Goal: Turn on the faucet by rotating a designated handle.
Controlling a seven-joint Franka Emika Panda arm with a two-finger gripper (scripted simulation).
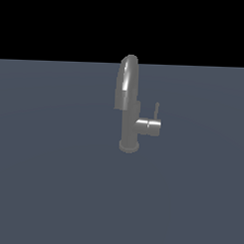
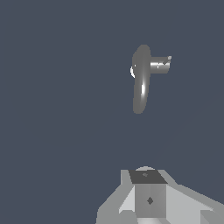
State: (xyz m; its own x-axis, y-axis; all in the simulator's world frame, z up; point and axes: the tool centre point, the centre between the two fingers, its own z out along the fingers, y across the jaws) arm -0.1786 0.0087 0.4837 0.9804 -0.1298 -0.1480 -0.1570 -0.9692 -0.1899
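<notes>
Item one: the grey metallic faucet (image 1: pixel 129 107) with tall arched gooseneck spout, standing upright on the flat slate-blue table (image 1: pixel 52 191). In the exterior view it sits near the middle of the table surface, slightly toward the exterior view's right of centre. Its round base flange rests flush on the table; a vertical column rises from the flange and carries the thick spout, whose arch crests just above the line where the table meets the black background. The spout shows a bright highlight along its curve.

Item two: a short side cylinder projecting from the column toward the exterior view's right, low on the column, above the flange.

Item three: the thin, short grey metal lever handle (image 1: pixel 156 110), mounted at the outer end of the side cylinder. It points upward, close to vertical with a slight lean, and stands apart from the spout.

Wrist view: the faucet (image 2: pixel 141 83) is seen from above, spout foreshortened into an elongated oval, side cylinder jutting out to one side. The handle (image 2: pixel 169 57) shows only as a small bright tip at the cylinder's end.

Item four: the light grey end effector (image 2: pixel 148 197), partly visible in the wrist view as blocky housing, well apart from the faucet. Its fingertips are out of frame, so released or clenched cannot be told. It touches nothing visible.
</notes>
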